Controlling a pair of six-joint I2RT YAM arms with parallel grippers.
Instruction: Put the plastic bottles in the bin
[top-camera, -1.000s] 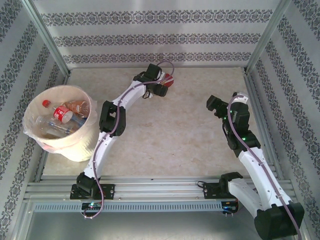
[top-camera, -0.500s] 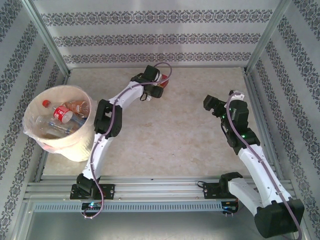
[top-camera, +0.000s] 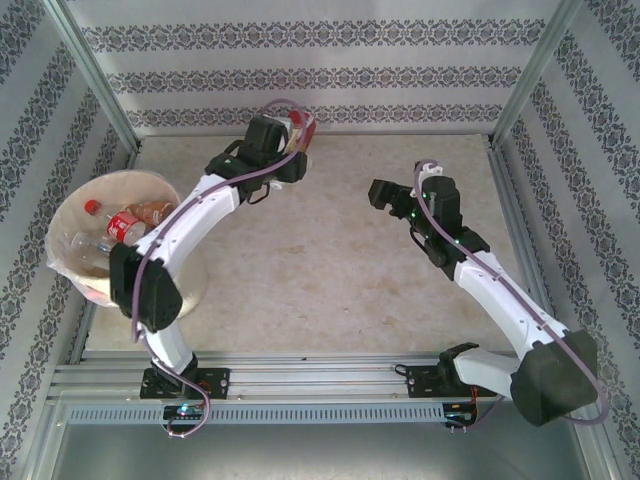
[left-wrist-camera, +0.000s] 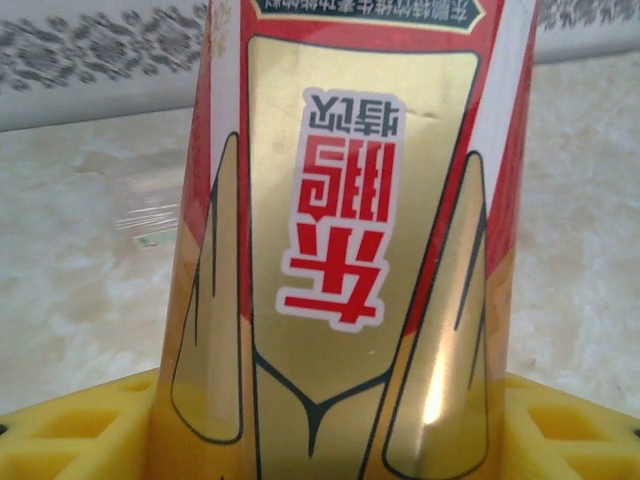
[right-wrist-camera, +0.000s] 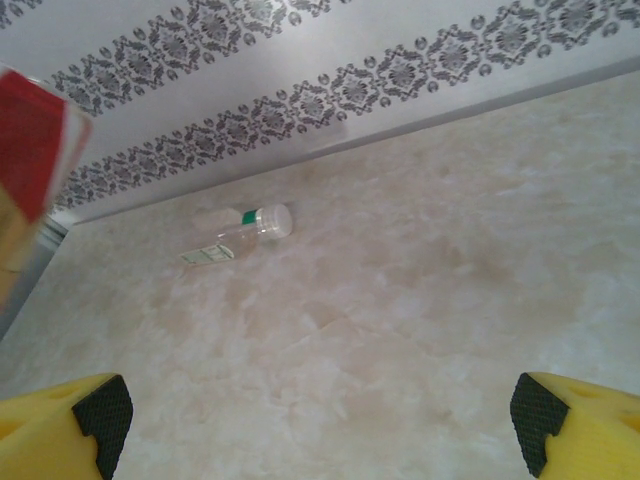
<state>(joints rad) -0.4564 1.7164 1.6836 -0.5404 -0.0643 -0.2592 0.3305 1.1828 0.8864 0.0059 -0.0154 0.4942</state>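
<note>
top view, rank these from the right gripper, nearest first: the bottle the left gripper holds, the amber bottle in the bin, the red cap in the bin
From the right gripper, top view:
1. held bottle: to its left, up by the back wall
2. amber bottle: right side of the bin
3. red cap: left side of the bin, farthest

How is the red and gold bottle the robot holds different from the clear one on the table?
The red and gold bottle wears a bright label; the clear bottle is see-through with a white cap. The red and gold bottle is in the left gripper; the clear bottle lies sideways on the table. Neither is in the bin yet.
</note>
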